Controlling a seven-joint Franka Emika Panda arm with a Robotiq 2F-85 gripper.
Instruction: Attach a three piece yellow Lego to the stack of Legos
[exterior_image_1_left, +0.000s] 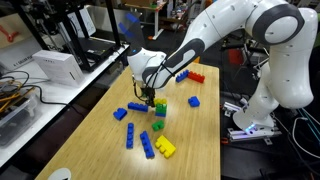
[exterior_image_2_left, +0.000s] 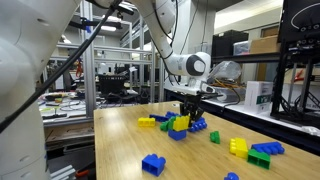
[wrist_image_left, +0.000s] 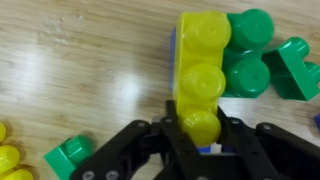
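Note:
In the wrist view the three piece yellow Lego runs lengthwise away from me, lying on a blue brick whose edge shows beneath it. My gripper has its two black fingers pressed against the sides of the nearest stud. The stack of Legos, green, sits right against the yellow brick's right side. In both exterior views the gripper points straight down at this cluster on the wooden table, with the yellow brick and the green stack below it.
Loose blue bricks and a yellow brick lie nearer the table's front edge. A red brick and a blue one lie further back. Another green brick lies right of the stack, and a green one lies to the left.

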